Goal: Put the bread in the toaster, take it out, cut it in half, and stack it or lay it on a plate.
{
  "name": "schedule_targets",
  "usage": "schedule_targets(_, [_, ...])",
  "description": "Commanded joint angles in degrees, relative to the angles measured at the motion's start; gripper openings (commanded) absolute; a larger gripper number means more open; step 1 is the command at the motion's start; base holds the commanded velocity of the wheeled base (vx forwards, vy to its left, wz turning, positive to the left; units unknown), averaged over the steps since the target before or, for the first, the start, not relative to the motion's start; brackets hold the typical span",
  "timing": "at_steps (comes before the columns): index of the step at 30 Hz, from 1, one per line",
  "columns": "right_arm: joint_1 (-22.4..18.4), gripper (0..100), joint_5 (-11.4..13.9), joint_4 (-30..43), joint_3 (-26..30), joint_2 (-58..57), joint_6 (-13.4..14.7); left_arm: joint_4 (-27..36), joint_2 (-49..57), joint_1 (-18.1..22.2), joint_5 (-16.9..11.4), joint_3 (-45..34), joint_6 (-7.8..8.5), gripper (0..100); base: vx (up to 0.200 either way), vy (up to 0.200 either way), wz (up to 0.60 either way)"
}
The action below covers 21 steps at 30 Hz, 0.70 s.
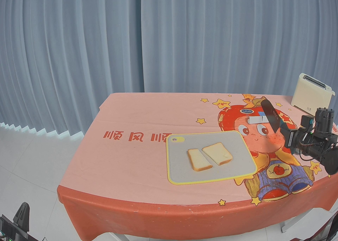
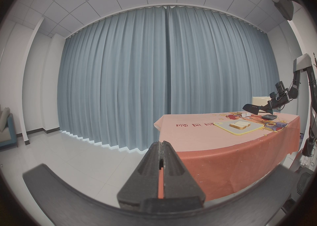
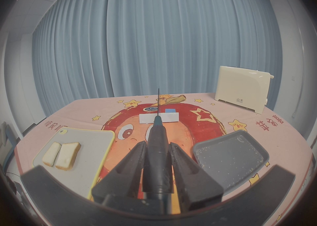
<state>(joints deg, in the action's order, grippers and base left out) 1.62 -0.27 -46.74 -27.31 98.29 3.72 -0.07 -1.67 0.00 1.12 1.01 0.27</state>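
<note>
Bread halves point(image 1: 218, 153) lie on the cutting board point(image 1: 179, 167); right pincer point(image 3: 157, 147) pinches the knife point(image 1: 271, 113); left pincer point(image 2: 161, 145) pressed together.

Two bread halves point(image 1: 199, 159) flat, side by side, on cutting board point(image 1: 243, 153)

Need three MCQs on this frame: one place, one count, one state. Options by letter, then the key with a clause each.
1. Where do the bread pieces lie?
A. on the cutting board
B. in the toaster
C. on the grey tray

2. How many bread pieces are there?
A. one
B. two
C. four

3. What state is the right end effector in?
A. open, empty
B. shut on the knife
C. shut on bread

Key: 1 A, both rest on the board's grey face. 2 B, two pieces lie side by side. 3 B, it clamps the knife handle, blade pointing ahead.
</note>
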Motion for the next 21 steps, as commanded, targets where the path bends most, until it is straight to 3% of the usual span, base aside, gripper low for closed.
schedule_targets(1, [-0.04, 0, 0.0, -0.02, 0.06, 0.41, -0.03, -0.01, -0.09, 0.0, 0.02, -1.01, 0.0, 0, 0.0, 0.0, 0.0])
schedule_targets(21, [0.49, 0, 0.0, -0.11, 0.68, 1.29, -0.29, -0.01, -0.09, 0.0, 0.02, -1.01, 0.0, 0, 0.0, 0.0, 0.0])
